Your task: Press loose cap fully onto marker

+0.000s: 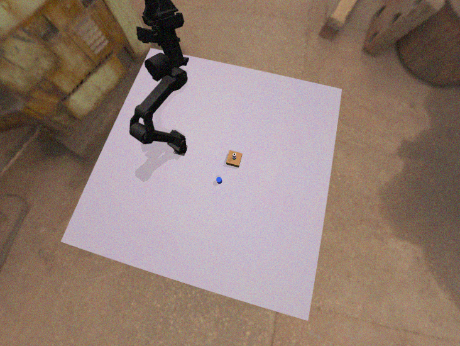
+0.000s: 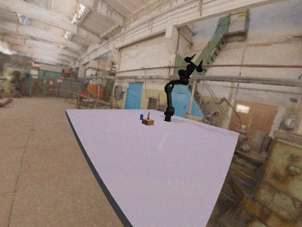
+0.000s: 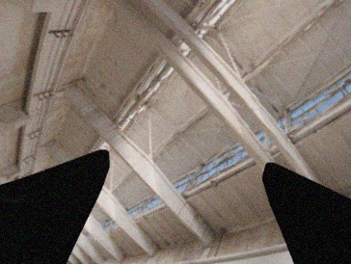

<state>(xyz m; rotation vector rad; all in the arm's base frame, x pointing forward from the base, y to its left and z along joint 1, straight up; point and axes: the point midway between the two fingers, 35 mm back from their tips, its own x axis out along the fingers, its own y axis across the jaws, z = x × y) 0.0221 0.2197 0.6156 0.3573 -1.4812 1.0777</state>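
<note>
The marker (image 1: 234, 155) (image 2: 148, 115) stands upright in the brown holder block (image 1: 234, 161) (image 2: 147, 122), its dark tip bare and pointing up. The blue cap (image 1: 219, 180) (image 2: 141, 117) stands loose on the table (image 1: 193, 230) (image 2: 151, 166), a short way from the block and not touching it. My gripper (image 2: 198, 57) (image 3: 187, 165) is open, with nothing between its fingers. It is raised high above the table, far from the cap and marker, with its fingers pointing upward. The wrist view shows only the ceiling between the fingers. The fingertips are not clear in the top view.
The black arm (image 1: 156, 94) (image 2: 168, 97) rises from its base, which stands on the table near the holder block. The table's edges drop to the floor around it. Walls, stairs and machinery stand beyond the table.
</note>
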